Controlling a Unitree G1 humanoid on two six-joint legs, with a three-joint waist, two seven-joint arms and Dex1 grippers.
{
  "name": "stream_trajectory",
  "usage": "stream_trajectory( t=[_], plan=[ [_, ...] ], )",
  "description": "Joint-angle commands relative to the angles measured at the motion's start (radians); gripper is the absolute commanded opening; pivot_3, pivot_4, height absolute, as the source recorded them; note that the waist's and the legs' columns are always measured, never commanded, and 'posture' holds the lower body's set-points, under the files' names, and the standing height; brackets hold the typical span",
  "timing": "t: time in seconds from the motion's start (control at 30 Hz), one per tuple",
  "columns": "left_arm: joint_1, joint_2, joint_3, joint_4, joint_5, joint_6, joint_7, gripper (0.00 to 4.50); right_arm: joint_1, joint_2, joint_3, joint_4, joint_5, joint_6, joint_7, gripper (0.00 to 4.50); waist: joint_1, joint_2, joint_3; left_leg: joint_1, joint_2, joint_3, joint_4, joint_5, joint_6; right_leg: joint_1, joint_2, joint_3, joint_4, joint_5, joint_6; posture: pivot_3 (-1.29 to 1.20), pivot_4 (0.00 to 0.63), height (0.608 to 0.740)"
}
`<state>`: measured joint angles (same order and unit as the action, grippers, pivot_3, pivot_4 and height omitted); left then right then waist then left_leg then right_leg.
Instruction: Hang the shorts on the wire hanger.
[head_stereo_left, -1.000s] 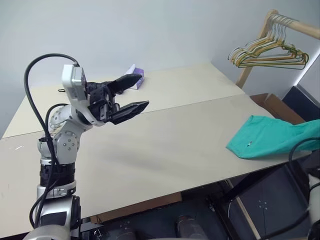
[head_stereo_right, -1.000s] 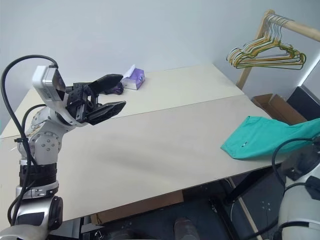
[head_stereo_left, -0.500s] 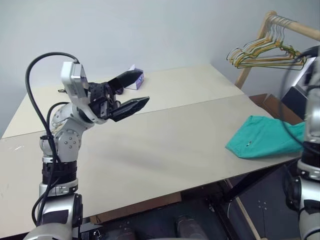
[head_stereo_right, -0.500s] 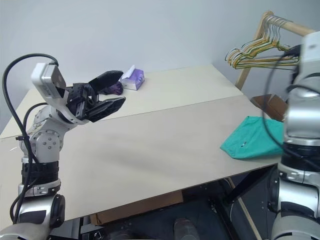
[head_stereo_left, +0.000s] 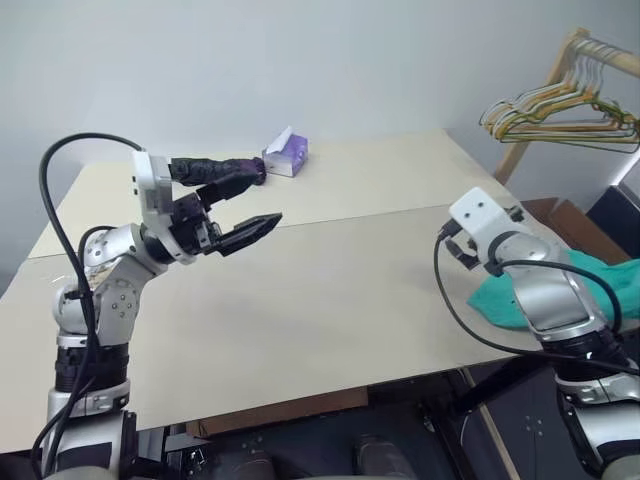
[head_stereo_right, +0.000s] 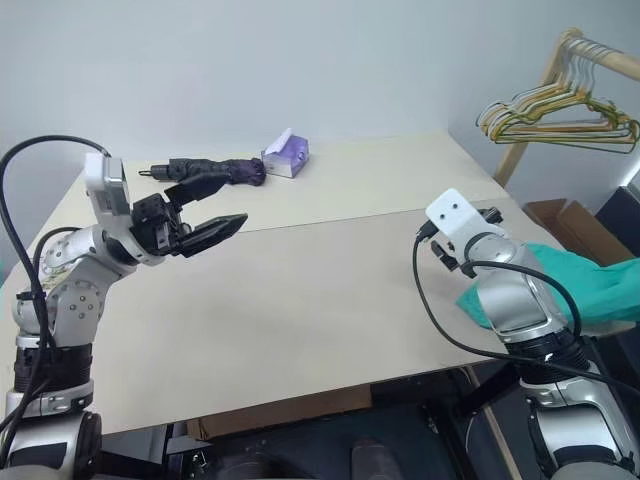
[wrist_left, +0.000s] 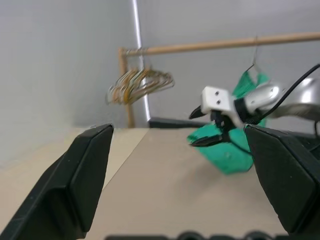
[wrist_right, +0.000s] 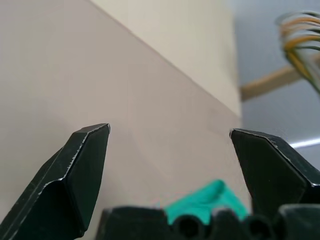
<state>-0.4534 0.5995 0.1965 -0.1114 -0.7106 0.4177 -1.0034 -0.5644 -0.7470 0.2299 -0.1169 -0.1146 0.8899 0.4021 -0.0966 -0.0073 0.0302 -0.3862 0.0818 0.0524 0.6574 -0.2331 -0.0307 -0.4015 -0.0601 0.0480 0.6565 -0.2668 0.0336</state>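
Observation:
The teal shorts (head_stereo_right: 592, 290) hang from a wire hook on the rod, their lower part resting on the table's right edge, partly hidden behind my right arm. My right gripper (wrist_left: 198, 128) hovers open over the table just left of the shorts, nothing between its fingers; in the right wrist view (wrist_right: 169, 132) a corner of the shorts (wrist_right: 200, 201) shows low between them. My left gripper (head_stereo_right: 216, 204) is open and empty above the table's left part, pointing toward the right arm. The thin grey wire hook (wrist_left: 254, 52), possibly the wire hanger, hangs from the rod apart from the bunch; its lower part is hidden.
A purple tissue box (head_stereo_left: 288, 158) and a dark folded umbrella (head_stereo_left: 215, 168) lie at the back of the table (head_stereo_left: 330, 290). A wooden rack at the far right carries a bunch of yellow and striped hangers (head_stereo_left: 560, 108). A cardboard box (head_stereo_left: 572, 216) sits beside the table.
My right arm has swung in from the right edge and down over the table, now in front of the shorts. The left gripper has sunk a little. The camera has turned slightly.

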Motion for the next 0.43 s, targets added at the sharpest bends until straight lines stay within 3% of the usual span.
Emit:
stream_trajectory(
  t=[0.03, 0.27, 0.43],
  plan=[
    [0.035, 0.029, 0.003, -0.027, 0.057, -0.015, 0.037, 4.50, 0.002, -0.029, 0.028, -0.003, -0.023, -0.047, 0.059, 4.49, 0.019, -0.001, 0.000, 0.000, 0.000, 0.000, 0.000, 0.000, 0.000, 0.000, 0.000, 0.000, 0.000, 0.000, 0.000, 0.06, 0.000, 0.740],
    [0.075, 0.045, -0.015, -0.028, 0.139, -0.021, 0.070, 4.50, 0.020, -0.042, 0.087, 0.005, -0.063, -0.136, 0.137, 4.49, 0.089, -0.005, 0.001, -0.002, 0.000, 0.000, 0.000, 0.000, 0.000, -0.002, 0.000, -0.001, 0.000, 0.000, 0.000, 0.10, 0.000, 0.740],
    [0.082, 0.050, -0.013, -0.036, 0.144, 0.004, 0.073, 4.50, 0.024, -0.019, 0.096, 0.001, -0.080, -0.142, 0.150, 4.49, 0.112, -0.006, 0.001, -0.003, 0.000, 0.000, 0.001, 0.000, 0.000, -0.002, 0.000, -0.002, 0.000, 0.000, -0.001, 0.12, 0.000, 0.740]
  ],
)
